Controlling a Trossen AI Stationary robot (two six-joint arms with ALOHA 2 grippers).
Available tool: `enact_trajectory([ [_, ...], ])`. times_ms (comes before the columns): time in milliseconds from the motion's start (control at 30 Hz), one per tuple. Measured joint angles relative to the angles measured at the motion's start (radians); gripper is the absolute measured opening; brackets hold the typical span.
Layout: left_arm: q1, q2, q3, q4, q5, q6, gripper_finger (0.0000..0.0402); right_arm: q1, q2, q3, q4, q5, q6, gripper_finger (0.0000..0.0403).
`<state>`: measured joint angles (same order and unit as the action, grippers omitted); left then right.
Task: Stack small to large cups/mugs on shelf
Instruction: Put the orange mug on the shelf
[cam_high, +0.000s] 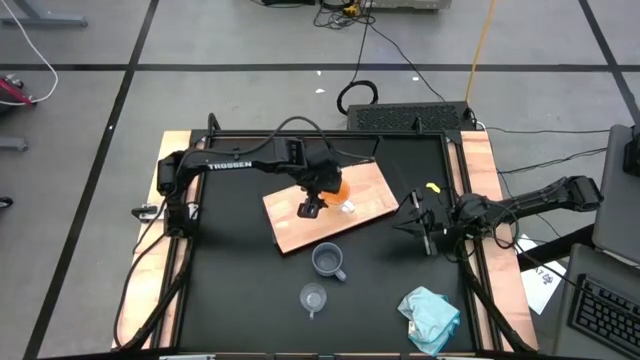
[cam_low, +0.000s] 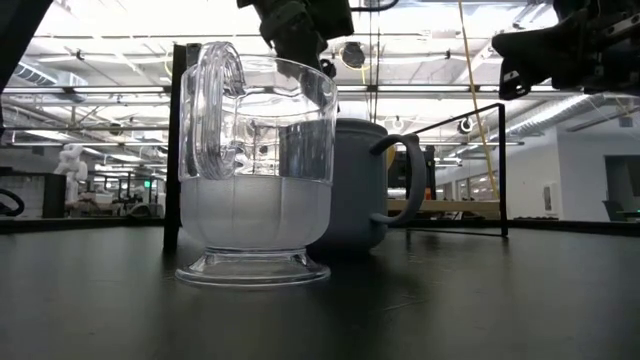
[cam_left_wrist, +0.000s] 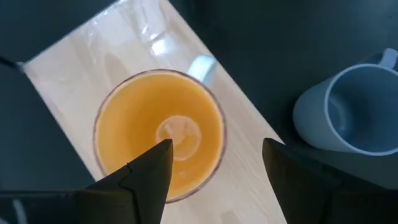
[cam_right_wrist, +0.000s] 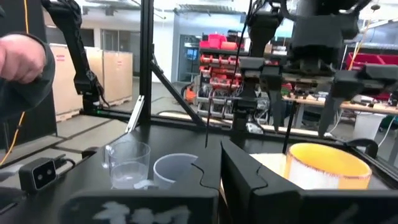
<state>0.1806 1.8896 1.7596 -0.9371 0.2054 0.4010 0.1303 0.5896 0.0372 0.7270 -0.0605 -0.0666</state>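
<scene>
The orange mug stands upright on the light-wood shelf board, its white handle sticking out at the rim. My left gripper hangs open just above it, one finger over the mug's mouth and the other outside the rim. The blue-grey mug stands on the black table just off the board's near edge. The clear glass cup stands nearer the front. My right gripper waits shut at the table's right, off the board.
A pale teal cloth lies crumpled at the front right corner. Black frame posts stand along the table's edges. A person's hand shows beyond the table in the right wrist view. Bare black tabletop lies at the front left.
</scene>
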Motion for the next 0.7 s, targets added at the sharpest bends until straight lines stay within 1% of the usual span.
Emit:
enact_trajectory([
  [200, -0.007, 0.001, 0.000, 0.007, 0.000, 0.010, 0.0251, 0.000, 0.000, 0.000, 0.000, 0.000, 0.000, 0.0000],
  [433, -0.013, 0.053, -0.003, 0.014, -0.002, 0.032, 0.0251, 0.000, 0.000, 0.000, 0.000, 0.000, 0.003, 0.0000],
  [500, -0.013, 0.068, -0.003, 0.015, -0.017, 0.036, 0.0251, 0.000, 0.000, 0.000, 0.001, 0.000, 0.003, 0.0000],
  [700, -0.012, 0.071, -0.003, 0.023, -0.023, 0.055, 0.0250, 0.000, 0.000, 0.000, -0.006, 0.000, 0.003, 0.0000],
])
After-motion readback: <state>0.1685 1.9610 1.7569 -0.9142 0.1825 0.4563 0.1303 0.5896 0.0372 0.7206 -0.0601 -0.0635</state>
